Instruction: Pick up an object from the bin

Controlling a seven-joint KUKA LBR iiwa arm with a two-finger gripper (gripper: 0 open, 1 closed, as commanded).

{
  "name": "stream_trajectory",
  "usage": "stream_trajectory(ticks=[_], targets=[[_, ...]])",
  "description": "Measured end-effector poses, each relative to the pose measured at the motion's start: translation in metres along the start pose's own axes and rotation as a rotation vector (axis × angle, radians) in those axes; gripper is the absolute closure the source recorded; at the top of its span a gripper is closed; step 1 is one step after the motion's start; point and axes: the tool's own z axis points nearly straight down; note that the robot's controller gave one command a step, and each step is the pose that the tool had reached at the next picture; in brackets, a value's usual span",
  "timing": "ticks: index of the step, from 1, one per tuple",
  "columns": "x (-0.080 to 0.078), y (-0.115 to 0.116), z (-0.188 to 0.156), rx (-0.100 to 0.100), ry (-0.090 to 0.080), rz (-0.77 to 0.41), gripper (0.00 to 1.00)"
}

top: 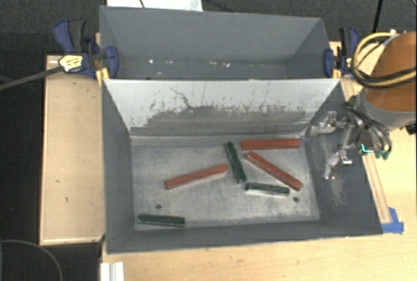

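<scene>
Item 1: grey metal bin (215,103), sloped walls, flat floor.
Item 2: end effector (335,157), at the bin's 3 o'clock, above the right sloped wall; whether spread or pressed together I cannot tell.
Item 3: level red-brown flat stick (270,143), floor, 2 o'clock, nearest the end effector.
Item 4: slanted red-brown stick (273,171), just below it.
Item 5: short dark green stick (267,189), 4 o'clock.
Item 6: steep dark green stick (235,162), centre.
Item 7: long red-brown stick (197,177), left of centre, one end beside item 6.
Item 8: lone dark green stick (161,221), 7 o'clock corner, well apart.
</scene>
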Motion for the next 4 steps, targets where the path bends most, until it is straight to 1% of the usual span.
stream_trajectory(ticks=[1, 2, 3, 4], targets=[[-0.002, 0.001, -0.005, 0.002, -0.008, -0.004, 0.0], [0.011, 0.008, 0.045, 0.003, -0.014, -0.03, 0.0], [-0.002, 0.066, 0.096, 0.003, -0.018, -0.128, 1.0], [-0.002, 0.066, 0.096, 0.003, -0.018, -0.129, 1.0]])
